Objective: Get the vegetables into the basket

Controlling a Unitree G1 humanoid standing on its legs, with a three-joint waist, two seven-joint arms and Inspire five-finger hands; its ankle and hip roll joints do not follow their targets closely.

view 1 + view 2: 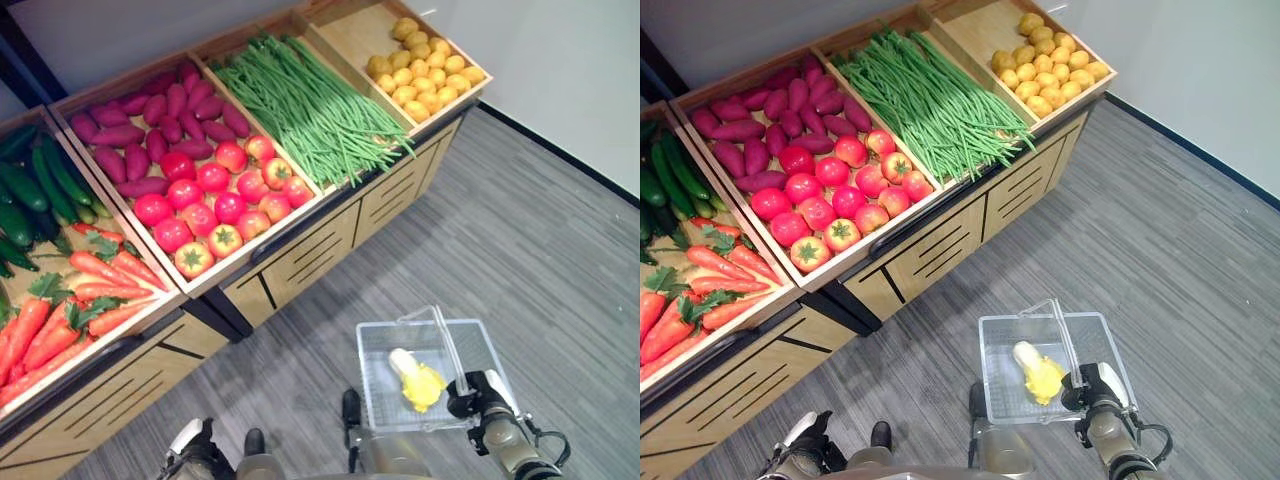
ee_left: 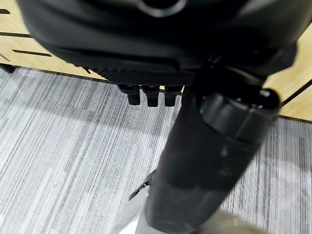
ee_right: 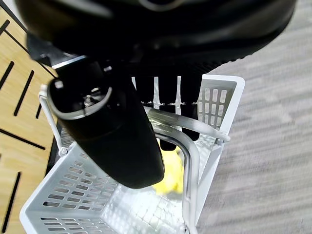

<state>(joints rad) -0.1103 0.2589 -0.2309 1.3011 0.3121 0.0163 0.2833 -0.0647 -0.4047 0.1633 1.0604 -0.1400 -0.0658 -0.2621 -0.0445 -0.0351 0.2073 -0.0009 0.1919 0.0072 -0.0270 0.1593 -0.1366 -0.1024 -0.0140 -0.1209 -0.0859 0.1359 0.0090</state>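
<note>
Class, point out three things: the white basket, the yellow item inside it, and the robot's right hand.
white basket (image 1: pixel 372 345): left eye view, on its bare far-left rim.
yellow item (image 1: pixel 424 386): left eye view, on its yellow middle.
right hand (image 3: pixel 168 105): right wrist view, on a finger curled over the basket's handle.

Perforated white basket (image 1: pixel 478 345) – seemingly plastic – pale wooden crates (image 1: pixel 330 30).

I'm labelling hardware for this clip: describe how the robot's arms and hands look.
The right robot hand is glossy black: a thick rounded thumb with a metal-ringed end and a row of slim dark fingers. Its forearm is silver-grey with dark joints. The left robot hand is equally dark, with a finely textured palm and short black fingers.
</note>
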